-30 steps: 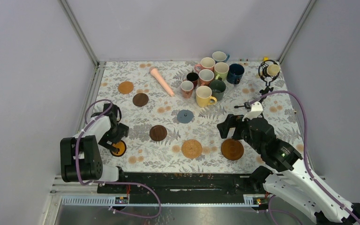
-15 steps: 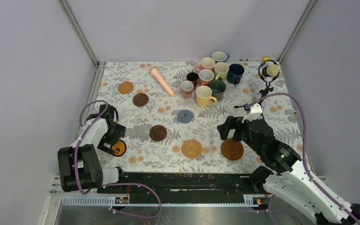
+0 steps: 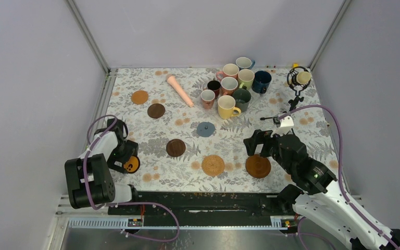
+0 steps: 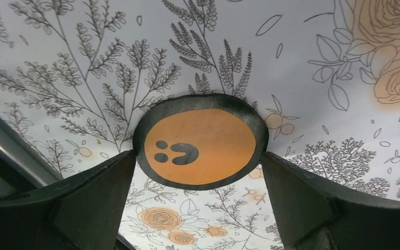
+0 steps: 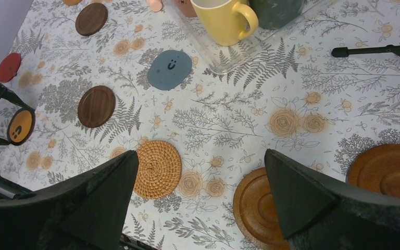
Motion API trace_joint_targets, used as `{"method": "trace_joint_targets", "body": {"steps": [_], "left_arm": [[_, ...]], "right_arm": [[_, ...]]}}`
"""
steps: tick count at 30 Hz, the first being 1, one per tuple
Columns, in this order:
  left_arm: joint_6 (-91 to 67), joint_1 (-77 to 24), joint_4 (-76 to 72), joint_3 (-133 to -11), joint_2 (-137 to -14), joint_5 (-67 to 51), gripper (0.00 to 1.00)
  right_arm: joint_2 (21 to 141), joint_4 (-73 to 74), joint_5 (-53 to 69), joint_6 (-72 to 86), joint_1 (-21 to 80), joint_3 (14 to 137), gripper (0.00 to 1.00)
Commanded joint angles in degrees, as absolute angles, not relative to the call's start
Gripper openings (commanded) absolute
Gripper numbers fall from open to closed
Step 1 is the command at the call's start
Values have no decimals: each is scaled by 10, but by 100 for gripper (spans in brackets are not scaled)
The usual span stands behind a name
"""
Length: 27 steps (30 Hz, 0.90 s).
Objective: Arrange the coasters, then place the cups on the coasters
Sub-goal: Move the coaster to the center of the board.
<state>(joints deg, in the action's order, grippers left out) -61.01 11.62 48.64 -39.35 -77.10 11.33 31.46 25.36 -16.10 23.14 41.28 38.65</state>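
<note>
On the floral table (image 3: pixel 271 112), coasters (image 3: pixel 213 165) are spread out, cups (image 3: pixel 227 106) are seen bunched at one o'clock, not yet placed, and the left gripper (image 4: pixel 198 156) and right gripper (image 5: pixel 200 153) are held parted.

A robot lab cell, plainly: bare grey panel walls (image 3: pixel 31 78) framed by aluminium posts (image 3: pixel 86 34), the left arm (image 3: pixel 91 174) and right arm (image 3: pixel 312 177) bolted to a black rail (image 3: pixel 203 200), purple cable (image 3: pixel 337 136) looping, a tripod microphone (image 3: pixel 298 78) on the flower-print table (image 3: pixel 135 117).
</note>
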Motion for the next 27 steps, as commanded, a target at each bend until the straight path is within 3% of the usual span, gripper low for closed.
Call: {"method": "trace_joint_targets", "body": {"steps": [1,10,21,27], "left_arm": [[-598,120,421,-368,-811,69,94],[-585,113,393,-356,-793,51,93],[-610,32,350,-373,-820,25,91],[-616,41,424,-390,-778,87,93]], "right_arm": [[315,240,-183,217,417,386,99],[331,223,-189,214,416,377,99],[332,223,-191,211,416,377,99],[332,223,-188,209,416,376,99]]}}
